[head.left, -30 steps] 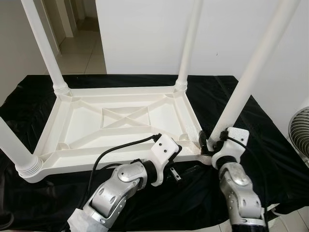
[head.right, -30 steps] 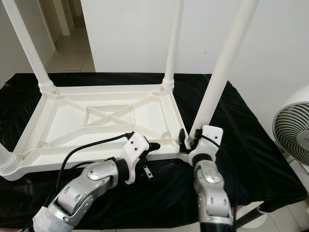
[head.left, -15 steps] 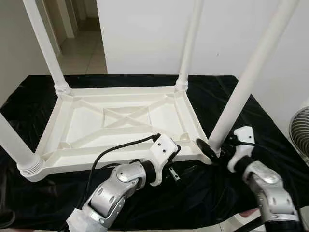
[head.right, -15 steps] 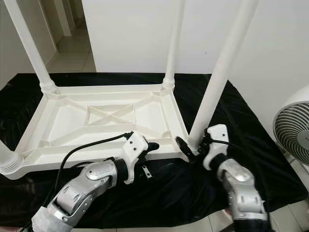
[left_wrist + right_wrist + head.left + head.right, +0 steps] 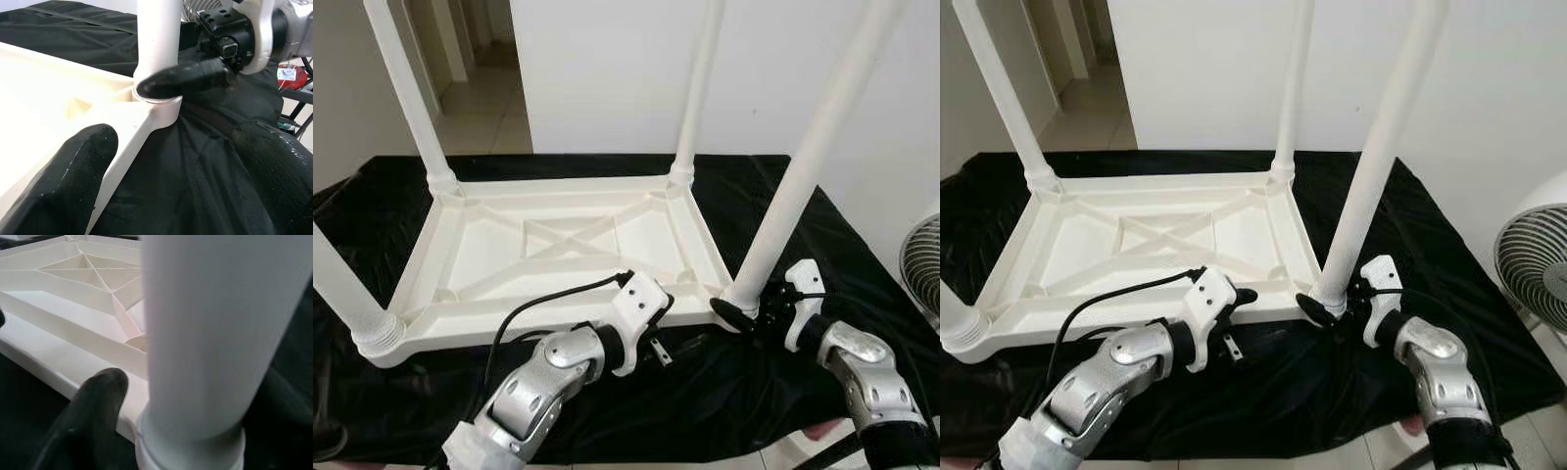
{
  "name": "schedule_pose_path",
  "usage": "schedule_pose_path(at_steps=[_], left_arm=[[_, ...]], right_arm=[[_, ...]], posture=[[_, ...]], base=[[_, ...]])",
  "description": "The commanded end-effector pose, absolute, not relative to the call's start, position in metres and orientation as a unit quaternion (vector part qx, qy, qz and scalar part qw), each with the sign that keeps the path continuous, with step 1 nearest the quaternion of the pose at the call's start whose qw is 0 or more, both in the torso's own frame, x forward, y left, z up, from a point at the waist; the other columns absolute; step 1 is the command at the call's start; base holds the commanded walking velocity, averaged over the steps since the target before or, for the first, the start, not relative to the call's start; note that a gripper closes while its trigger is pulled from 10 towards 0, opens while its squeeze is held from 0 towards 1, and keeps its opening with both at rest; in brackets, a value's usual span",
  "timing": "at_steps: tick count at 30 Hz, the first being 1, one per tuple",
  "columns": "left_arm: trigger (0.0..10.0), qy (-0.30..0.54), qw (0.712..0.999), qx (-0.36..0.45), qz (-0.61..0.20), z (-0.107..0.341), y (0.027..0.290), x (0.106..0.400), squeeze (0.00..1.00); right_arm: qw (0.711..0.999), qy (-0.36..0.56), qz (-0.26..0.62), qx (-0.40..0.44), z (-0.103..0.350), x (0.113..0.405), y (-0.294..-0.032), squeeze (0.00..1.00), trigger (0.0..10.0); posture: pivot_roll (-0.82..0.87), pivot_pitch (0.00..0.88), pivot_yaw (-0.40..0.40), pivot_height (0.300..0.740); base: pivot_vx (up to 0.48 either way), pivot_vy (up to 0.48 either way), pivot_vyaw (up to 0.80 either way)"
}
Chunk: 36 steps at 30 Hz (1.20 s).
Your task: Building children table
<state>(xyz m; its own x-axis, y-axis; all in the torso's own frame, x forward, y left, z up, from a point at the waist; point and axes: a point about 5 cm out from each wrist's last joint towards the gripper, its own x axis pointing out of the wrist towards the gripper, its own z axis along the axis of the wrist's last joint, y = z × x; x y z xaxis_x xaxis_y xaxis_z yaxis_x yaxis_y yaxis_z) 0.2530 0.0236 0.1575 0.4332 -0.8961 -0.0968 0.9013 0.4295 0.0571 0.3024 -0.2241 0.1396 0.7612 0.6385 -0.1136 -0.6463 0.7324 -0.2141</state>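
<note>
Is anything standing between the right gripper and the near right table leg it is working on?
Nothing visible does. The right gripper sits directly at the base of the near right leg, one black finger lying against the leg just above its socket in the upturned tabletop.
</note>
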Motion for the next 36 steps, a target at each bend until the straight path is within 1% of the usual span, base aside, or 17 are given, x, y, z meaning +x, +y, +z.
schedule_pose_path(at_steps=[1, 7, 10, 12, 16, 17, 18, 19, 21, 25, 26, 29, 30, 33, 36], left_arm=[[10.0, 0.029, 0.832, 0.053, -0.551, 0.159, 0.023, 0.251, 0.00], [10.0, 0.029, 0.834, 0.053, -0.548, 0.159, 0.023, 0.251, 0.00], [10.0, 0.030, 0.836, 0.052, -0.545, 0.159, 0.024, 0.250, 0.00], [10.0, 0.031, 0.838, 0.049, -0.543, 0.159, 0.024, 0.249, 0.00], [10.0, 0.032, 0.838, 0.048, -0.543, 0.158, 0.024, 0.248, 0.00], [10.0, 0.032, 0.838, 0.048, -0.542, 0.158, 0.024, 0.248, 0.00], [10.0, 0.033, 0.839, 0.047, -0.541, 0.157, 0.024, 0.249, 0.00], [10.0, 0.033, 0.839, 0.047, -0.541, 0.157, 0.024, 0.249, 0.00], [10.0, 0.033, 0.839, 0.047, -0.542, 0.157, 0.023, 0.249, 0.00], [10.0, 0.033, 0.838, 0.047, -0.542, 0.157, 0.023, 0.249, 0.00], [10.0, 0.033, 0.838, 0.047, -0.543, 0.157, 0.023, 0.249, 0.00], [10.0, 0.029, 0.838, 0.048, -0.544, 0.158, 0.021, 0.251, 0.00], [10.0, 0.029, 0.838, 0.048, -0.544, 0.158, 0.021, 0.251, 0.00], [10.0, 0.026, 0.837, 0.049, -0.544, 0.160, 0.021, 0.252, 0.00], [10.0, 0.025, 0.838, 0.049, -0.544, 0.160, 0.021, 0.252, 0.00]], right_arm=[[0.920, 0.019, 0.369, -0.128, 0.136, 0.306, -0.215, 0.00, 0.0], [0.919, 0.018, 0.375, -0.123, 0.134, 0.309, -0.211, 0.00, 0.0], [0.924, 0.022, 0.365, -0.108, 0.130, 0.307, -0.210, 0.00, 0.0], [0.935, 0.040, 0.337, -0.102, 0.125, 0.306, -0.211, 0.00, 0.0], [0.944, 0.045, 0.312, -0.095, 0.122, 0.307, -0.212, 0.00, 0.0], [0.952, 0.044, 0.288, -0.094, 0.122, 0.306, -0.213, 0.00, 0.0], [0.966, 0.037, 0.243, -0.077, 0.124, 0.303, -0.210, 0.00, 0.0], [0.966, 0.037, 0.243, -0.077, 0.124, 0.303, -0.210, 0.00, 0.0], [0.976, 0.028, 0.204, -0.068, 0.125, 0.297, -0.203, 0.00, 0.0], [0.979, 0.026, 0.193, -0.064, 0.126, 0.295, -0.201, 0.00, 0.0], [0.982, 0.026, 0.179, -0.053, 0.126, 0.294, -0.199, 0.00, 0.0], [0.995, 0.031, 0.093, -0.016, 0.124, 0.290, -0.190, 0.00, 0.0], [0.995, 0.031, 0.093, -0.016, 0.124, 0.290, -0.190, 0.00, 0.0], [0.999, 0.021, 0.026, -0.022, 0.127, 0.284, -0.175, 0.00, 0.0], [1.000, 0.021, 0.004, -0.022, 0.128, 0.282, -0.168, 0.00, 0.0]], posture=[[-0.03, 0.024, 0.009, 0.740], [-0.02, 0.027, 0.003, 0.740], [-0.02, 0.036, -0.006, 0.740], [-0.02, 0.039, -0.008, 0.740], [-0.02, 0.041, -0.010, 0.740], [-0.03, 0.044, -0.012, 0.740], [-0.03, 0.045, -0.012, 0.740], [-0.03, 0.045, -0.012, 0.740], [-0.04, 0.048, -0.007, 0.740], [-0.04, 0.048, -0.007, 0.740], [-0.05, 0.049, -0.003, 0.740], [-0.06, 0.052, 0.005, 0.740], [-0.06, 0.052, 0.005, 0.740], [-0.06, 0.051, 0.006, 0.740], [-0.06, 0.051, 0.005, 0.740]], base=[[0.000, 0.000, 0.00], [0.000, 0.000, 0.00], [0.000, 0.000, 0.00], [0.000, 0.000, 0.00], [0.000, 0.000, 0.00], [0.000, 0.000, 0.00], [0.000, 0.000, 0.00], [0.000, 0.000, 0.00], [0.000, 0.000, 0.00], [0.000, 0.000, 0.00], [0.000, 0.000, 0.00], [0.000, 0.000, 0.00], [0.000, 0.000, 0.00], [0.000, 0.000, 0.00], [0.000, 0.000, 0.00]])
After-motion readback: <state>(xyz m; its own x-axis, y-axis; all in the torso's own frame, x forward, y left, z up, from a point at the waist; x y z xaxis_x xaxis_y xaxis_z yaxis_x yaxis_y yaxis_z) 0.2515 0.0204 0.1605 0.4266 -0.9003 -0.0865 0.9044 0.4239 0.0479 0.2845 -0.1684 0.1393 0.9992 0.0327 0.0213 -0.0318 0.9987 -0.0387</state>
